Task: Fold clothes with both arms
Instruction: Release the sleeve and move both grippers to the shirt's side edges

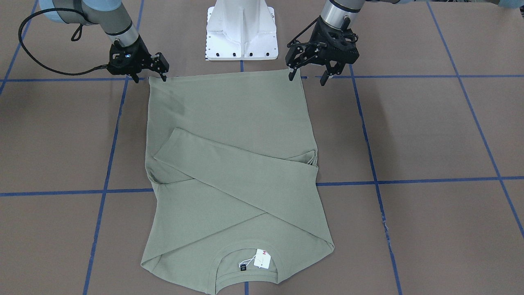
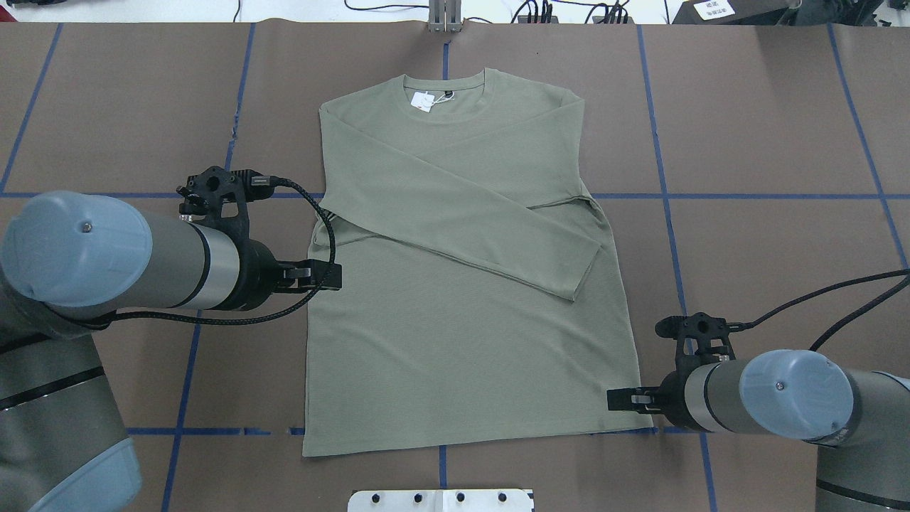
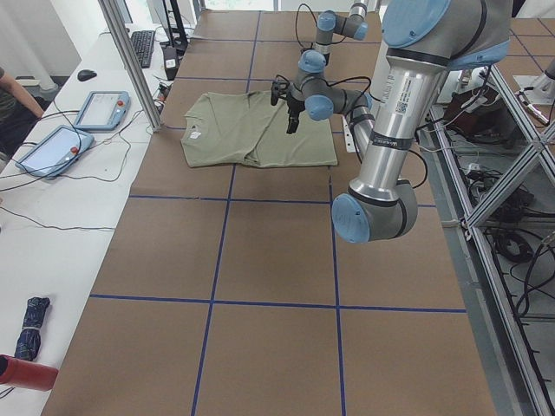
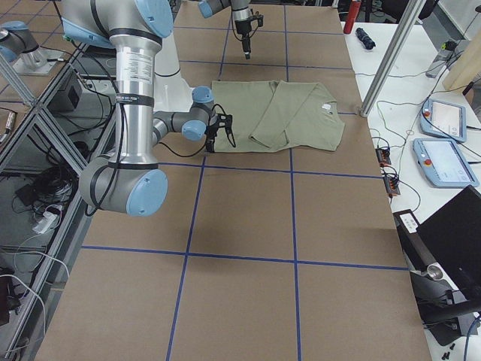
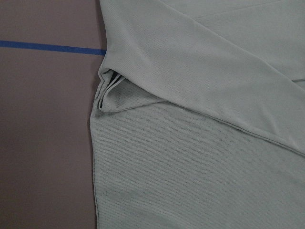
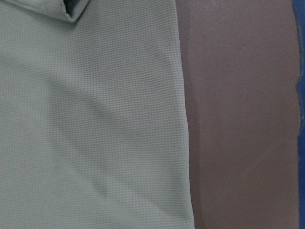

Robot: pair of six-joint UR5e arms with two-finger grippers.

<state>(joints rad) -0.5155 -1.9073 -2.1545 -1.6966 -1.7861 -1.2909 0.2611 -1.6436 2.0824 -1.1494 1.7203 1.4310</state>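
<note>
Brown table (image 2: 746, 128) holds flat olive shirt (image 2: 462, 355), sleeves (image 2: 462, 220) folded across.

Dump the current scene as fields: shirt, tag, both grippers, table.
shirt: olive, long-sleeved, flat on the table, both sleeves crossed over the body, collar away from the robot
hang tag: white, lying inside the neckline
left gripper: open, empty, hovering above the shirt's edge on its side
right gripper: open, empty, low by the hem corner on its side
table: brown, blue tape grid
</note>
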